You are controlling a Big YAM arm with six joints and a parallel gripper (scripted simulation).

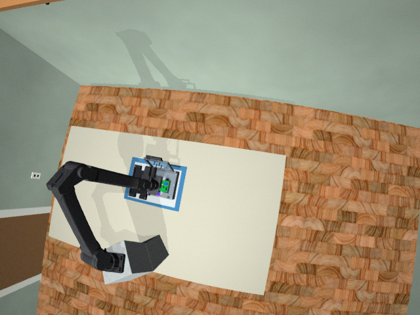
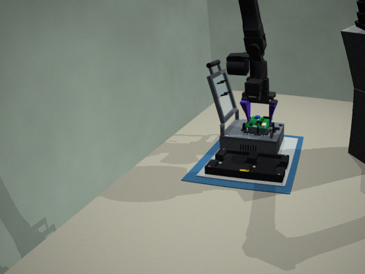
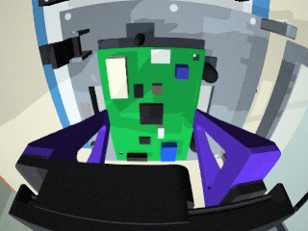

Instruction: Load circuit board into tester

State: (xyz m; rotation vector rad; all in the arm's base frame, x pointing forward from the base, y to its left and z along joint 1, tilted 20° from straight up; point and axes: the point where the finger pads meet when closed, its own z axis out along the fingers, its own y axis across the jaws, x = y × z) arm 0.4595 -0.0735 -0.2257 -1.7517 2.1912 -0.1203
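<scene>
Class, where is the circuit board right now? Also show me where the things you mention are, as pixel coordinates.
In the exterior view, the circuit board (image 1: 165, 186) (image 2: 258, 122) (image 3: 151, 114) is over the tester (image 1: 172, 194) (image 2: 230, 142) (image 3: 231, 111), between the hand's purple fingers (image 2: 273, 110).

The raised lid (image 1: 162, 164) (image 2: 223, 95) (image 3: 275, 93) blocks the hinge side.

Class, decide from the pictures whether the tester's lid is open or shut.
Open. The lid stands raised on its hinge side, its handle high above the tester, leaving the circuit board uncovered.
</scene>
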